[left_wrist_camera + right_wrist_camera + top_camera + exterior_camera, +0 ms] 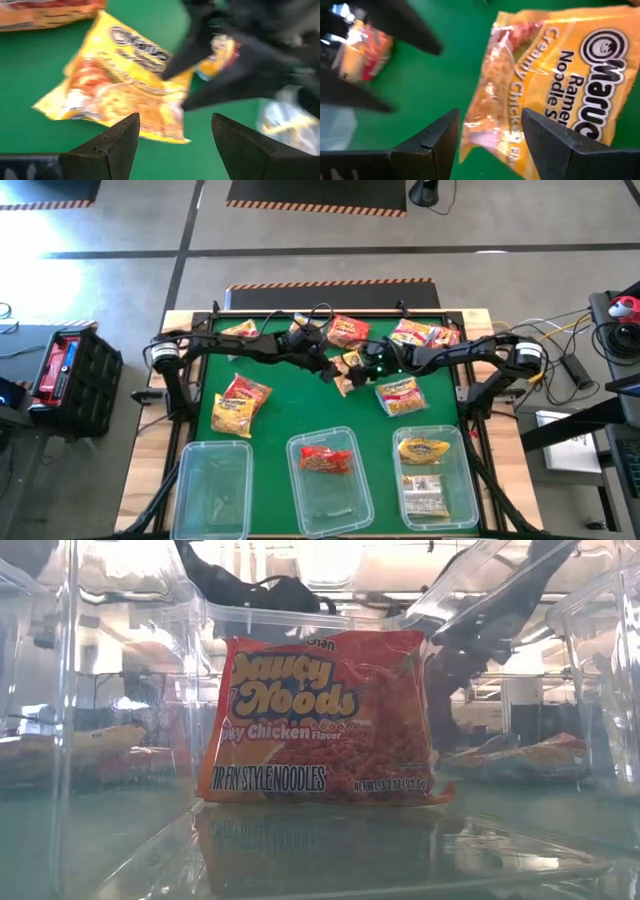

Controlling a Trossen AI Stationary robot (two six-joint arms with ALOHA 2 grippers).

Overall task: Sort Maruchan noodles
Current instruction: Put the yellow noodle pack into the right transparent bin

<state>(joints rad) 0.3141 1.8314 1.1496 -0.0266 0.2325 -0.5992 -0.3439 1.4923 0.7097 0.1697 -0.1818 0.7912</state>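
The yellow packet [349, 370] lies on the green mat [290, 405], up-table of the middle bin [325, 480]. My left gripper [327, 367] and right gripper [368, 363] flank it, both open, empty. I'm approaching a pick; next, one descends and closes.

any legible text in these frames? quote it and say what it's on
"Saucy Noods", "Chicken Flavor", "FRY STYLE NOODLES": red packet standing in the middle bin, low view; its top line is only partly readable, and the weight print starts "NET WT".
"Maruc...", "Ramen Noodle S...", "Creamy Chicken": yellow packet, right wrist view.
Left wrist view packet: logo blurred.
High view: labels too small.
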